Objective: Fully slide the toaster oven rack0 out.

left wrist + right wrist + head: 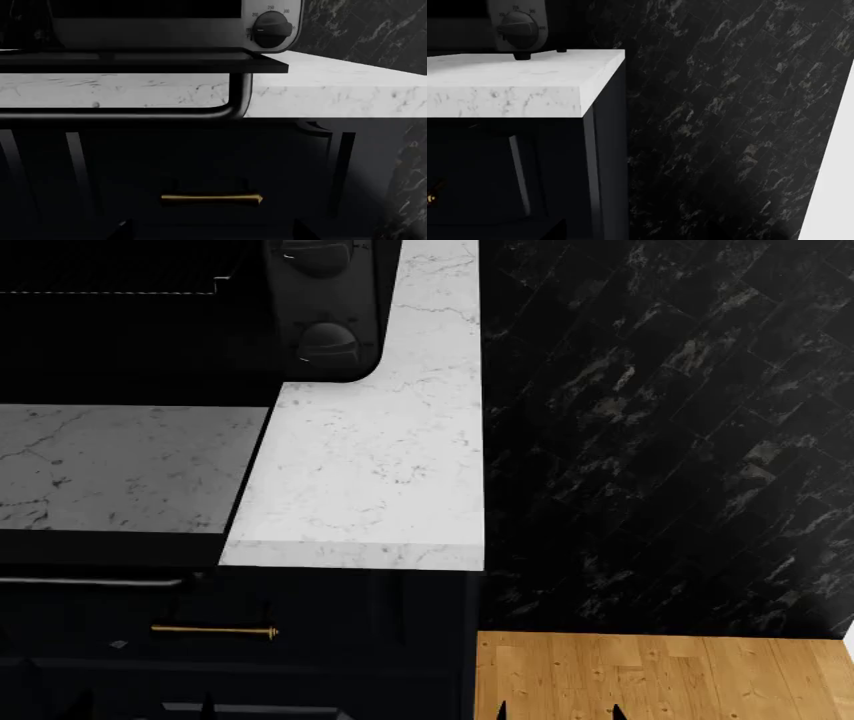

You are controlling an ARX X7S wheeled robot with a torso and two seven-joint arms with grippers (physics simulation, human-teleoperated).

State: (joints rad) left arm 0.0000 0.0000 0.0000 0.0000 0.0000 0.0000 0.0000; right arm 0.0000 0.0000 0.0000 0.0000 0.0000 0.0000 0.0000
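Observation:
The black toaster oven point(327, 300) stands on the white marble counter point(374, 470) at the upper left, two round dials showing. Its glass door point(120, 465) lies open and flat, with the bar handle point(94, 582) at its front edge. Rack0 point(114, 288) shows only as a thin wire front edge inside the dark cavity. The left wrist view shows the oven's dial point(270, 29), the open door's edge point(143, 62) and the handle point(133, 112). My left gripper point(144, 706) is open, low in front of the cabinet. My right gripper point(561, 710) is open, low over the floor.
A dark cabinet drawer with a gold bar pull point(214, 630) sits under the counter; the pull also shows in the left wrist view point(212, 199). A black marbled wall point(667, 420) rises right of the counter. Wooden floor point(667, 675) lies at lower right.

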